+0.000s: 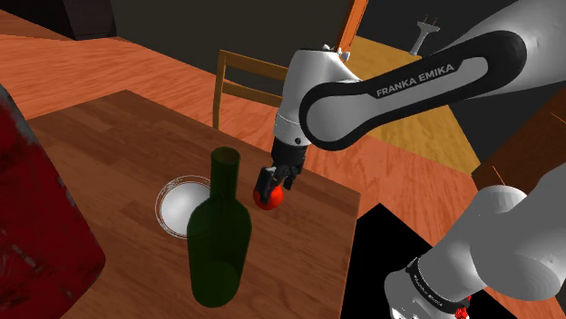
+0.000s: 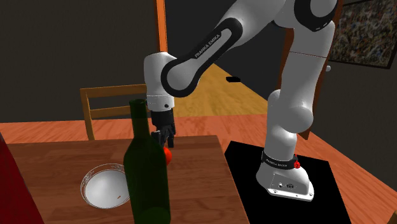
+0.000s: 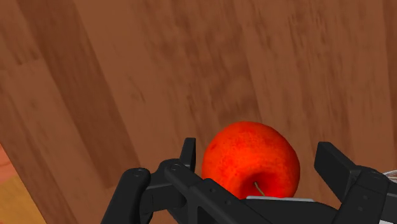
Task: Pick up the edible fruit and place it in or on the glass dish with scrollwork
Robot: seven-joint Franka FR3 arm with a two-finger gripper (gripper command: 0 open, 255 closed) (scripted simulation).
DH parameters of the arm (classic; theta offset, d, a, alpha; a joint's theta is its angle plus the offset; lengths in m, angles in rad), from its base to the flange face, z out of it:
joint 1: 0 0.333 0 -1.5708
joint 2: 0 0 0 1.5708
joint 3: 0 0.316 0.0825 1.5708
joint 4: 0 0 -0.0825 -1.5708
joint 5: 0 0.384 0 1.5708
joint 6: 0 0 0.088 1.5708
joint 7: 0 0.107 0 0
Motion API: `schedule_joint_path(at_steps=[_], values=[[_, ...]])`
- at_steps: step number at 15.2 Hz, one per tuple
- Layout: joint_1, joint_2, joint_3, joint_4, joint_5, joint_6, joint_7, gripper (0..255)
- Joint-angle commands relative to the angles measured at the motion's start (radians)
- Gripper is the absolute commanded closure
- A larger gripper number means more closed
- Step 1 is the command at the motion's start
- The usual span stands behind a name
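- Hanging the black gripper (image 1: 275,181) straight down over the red apple (image 3: 251,159), with one finger to each side, so that a squeeze would be catching the fruit across its widest part.
- Holding the jaws spread rather than clenched: in the wrist view a sliver of wood is showing between the apple and one of the fingers (image 3: 331,162), so bracketing the fruit, not gripping it.
- Sitting, apparently, on the wooden table (image 1: 109,136) with its stem pointing up toward the hand. Probably resting on its base, which is suiting a top-down grasp.
- Lying just beside the tall dark green bottle (image 1: 218,236), on the side toward the arm, with the chair (image 1: 245,77) standing beyond the table's far edge.
- Waiting on the bottle's other side: the round clear-rimmed dish (image 1: 166,195), pale inside, partly covered by the bottle in the shoulder view and well apart from the apple.
- Judging the step in hand as closing on the fruit, with lifting and carrying not yet done.
- Needing, most likely, a high lift before crossing, since the bottle is standing close to the path between fruit and dish.
- Risking a toppled bottle if travelling low, and a rolling apple if pinching off-centre.
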Motion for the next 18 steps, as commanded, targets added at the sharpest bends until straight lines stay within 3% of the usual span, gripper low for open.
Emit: schedule_joint_path(at_steps=[1,8,9,18], values=[[0.001,0.005,0.001,-0.008,0.001,0.013,-0.001,0],[0.001,0.005,0.001,-0.008,0.001,0.013,-0.001,0],[0.001,0.005,0.001,-0.008,0.001,0.013,-0.001,255],[0.001,0.005,0.001,-0.008,0.001,0.013,-0.001,255]])
